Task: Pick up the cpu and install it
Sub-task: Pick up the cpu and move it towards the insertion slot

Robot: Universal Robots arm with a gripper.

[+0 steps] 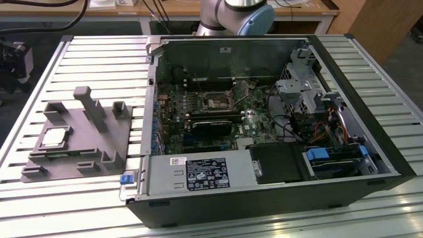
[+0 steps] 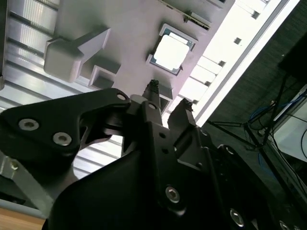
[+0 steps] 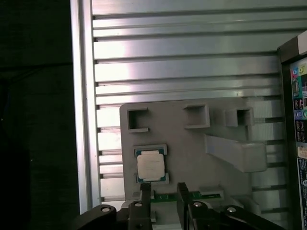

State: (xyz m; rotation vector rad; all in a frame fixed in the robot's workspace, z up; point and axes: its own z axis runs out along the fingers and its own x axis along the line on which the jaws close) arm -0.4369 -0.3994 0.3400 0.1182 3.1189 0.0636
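The cpu (image 1: pixel 55 137) is a small silver square lying flat in a recess of the grey plastic tray (image 1: pixel 99 144), at the exterior view's left of the computer case. It also shows in both wrist views: cpu (image 3: pixel 150 166), cpu (image 2: pixel 170 50). My gripper (image 3: pixel 163 194) hovers above the tray, a short way off the cpu, open with nothing between its fingers. The same gripper (image 2: pixel 169 95) appears from the other side, its two dark fingertips (image 2: pixel 153 87) apart. The dark cpu socket (image 1: pixel 217 103) sits on the motherboard inside the case.
The open computer case (image 1: pixel 264 208) lies on the slatted metal table (image 1: pixel 99 59), with drive cages, cables and a power supply (image 1: pixel 201 174) inside. Upright blocks (image 1: pixel 89 106) rise from the tray near the cpu. The arm's base (image 1: pixel 238 12) stands behind the case.
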